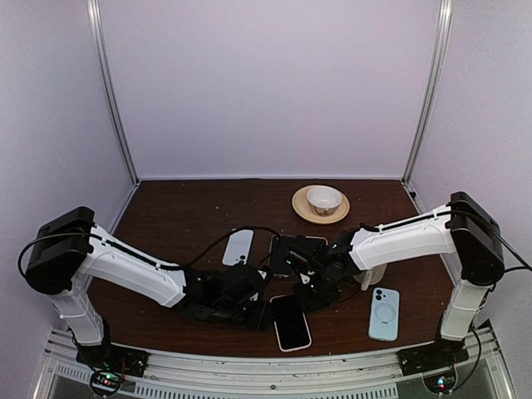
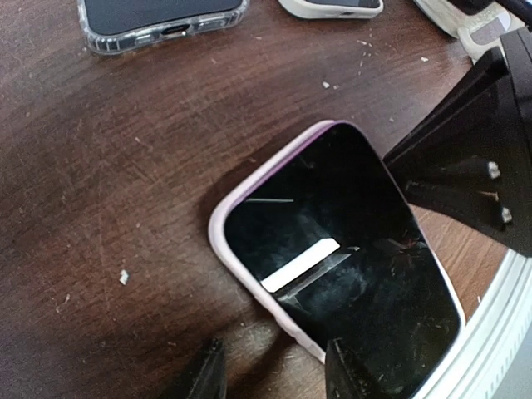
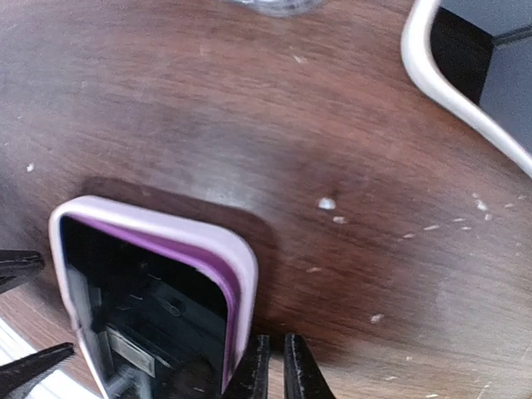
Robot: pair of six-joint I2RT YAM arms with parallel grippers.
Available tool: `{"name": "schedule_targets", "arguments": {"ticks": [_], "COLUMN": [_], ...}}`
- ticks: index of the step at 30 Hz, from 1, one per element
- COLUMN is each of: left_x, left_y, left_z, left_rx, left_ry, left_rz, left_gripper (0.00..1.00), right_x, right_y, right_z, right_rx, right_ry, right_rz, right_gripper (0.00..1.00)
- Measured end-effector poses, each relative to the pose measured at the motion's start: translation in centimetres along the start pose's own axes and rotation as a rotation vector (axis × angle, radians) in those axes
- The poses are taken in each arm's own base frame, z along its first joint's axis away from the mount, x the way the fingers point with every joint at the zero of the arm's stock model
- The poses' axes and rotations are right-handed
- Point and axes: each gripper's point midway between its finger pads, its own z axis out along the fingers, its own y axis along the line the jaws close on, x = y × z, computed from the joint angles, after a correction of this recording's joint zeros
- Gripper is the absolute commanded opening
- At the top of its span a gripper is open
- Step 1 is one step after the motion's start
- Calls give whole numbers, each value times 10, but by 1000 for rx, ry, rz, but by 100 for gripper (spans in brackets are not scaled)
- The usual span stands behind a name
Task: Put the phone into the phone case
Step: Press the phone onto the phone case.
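Tabletop (image 1: 166,216) of dark, scratched wood carries everything. From the far left, the left arm (image 1: 125,266) reaches low toward the middle, passing below a pale phone-shaped piece (image 1: 238,247) that lies flat.

The left gripper (image 2: 277,376) sits just beside the phone (image 1: 291,322), its jaws apart. In the left wrist view one finger is over bare wood and the other over the glass, so the phone's long edge lies between them. Whether either finger touches it I cannot tell.

The phone lies face up near the front edge at centre, inside a lilac case (image 3: 237,274) whose rim runs around it. At one corner the phone's own purple side shows beside the dark glass.

The right gripper (image 3: 274,366) is right beside that corner, its fingertips drawn almost together with nothing visible between them.

Farther back stands a white bowl (image 1: 323,198) on a tan plate (image 1: 301,208). At the right, well apart, a light-blue phone back (image 1: 383,313) lies flat.
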Motion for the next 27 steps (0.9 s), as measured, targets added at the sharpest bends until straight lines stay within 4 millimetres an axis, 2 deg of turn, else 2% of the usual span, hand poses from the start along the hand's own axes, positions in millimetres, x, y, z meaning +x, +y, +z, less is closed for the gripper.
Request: {"name": "schedule_targets", "arguments": {"ticks": [6, 11, 14, 19, 22, 27], "left_x": [0, 0, -2, -6, -6, -5], "left_y": [0, 0, 1, 3, 2, 3], "left_z": [0, 0, 0, 0, 2, 5], "left_rx": [1, 1, -1, -2, 0, 1], "left_ry": [1, 0, -4, -15, -17, -17], "left_rz": [-3, -4, -10, -20, -20, -24], "left_gripper": [44, 43, 43, 42, 41, 41], "right_x": [1, 6, 4, -10, -11, -11], "right_y": [5, -5, -6, 7, 9, 15], "right_z": [1, -5, -16, -34, -33, -20], "right_rx": [29, 91, 116, 66, 53, 20], "right_ry": [-7, 16, 16, -41, -45, -33], "right_rz": [-22, -32, -48, -61, -62, -58], "right_gripper": [15, 21, 27, 35, 33, 15]}}
